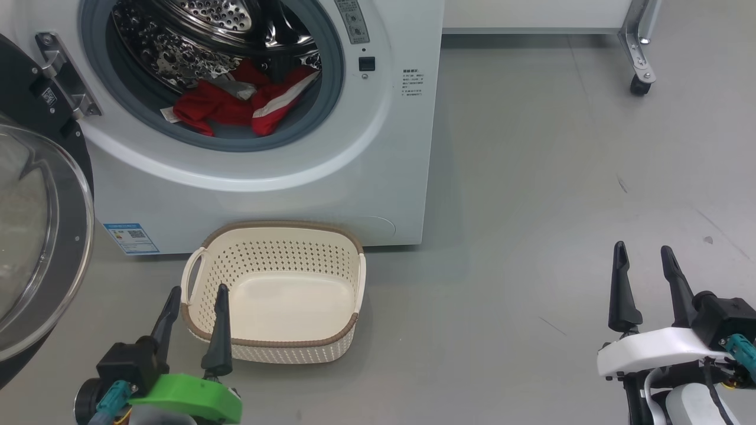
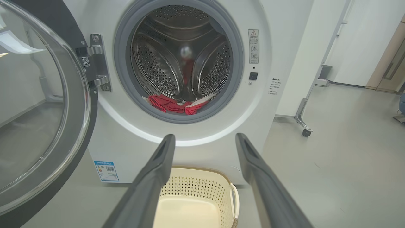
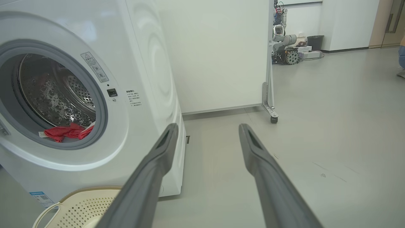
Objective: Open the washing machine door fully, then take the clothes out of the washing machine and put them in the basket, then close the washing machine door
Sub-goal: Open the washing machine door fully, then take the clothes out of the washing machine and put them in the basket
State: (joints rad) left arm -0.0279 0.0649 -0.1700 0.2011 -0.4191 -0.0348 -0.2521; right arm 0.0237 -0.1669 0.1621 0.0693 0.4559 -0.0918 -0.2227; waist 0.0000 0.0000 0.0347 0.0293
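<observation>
Floor: grey floor [image 1: 531, 206] is lying smooth under everything.
Left gripper: left gripper [image 1: 199, 289] is hanging by the near left corner of the basket [image 1: 283, 225], its 2 dark fingers spreading apart, holding nothing.
Right gripper: right gripper [image 1: 642, 248] is hanging over bare floor, well apart from the basket, its 2 fingers spreading apart, holding nothing.
Basket: sitting on the floor, just in front of the washing machine [image 1: 266, 195].
Door: washing machine door [image 1: 35, 236] is standing wide open on the left.
Clothes: red clothes [image 1: 236, 106] are lying low in the drum, near the front.
</observation>
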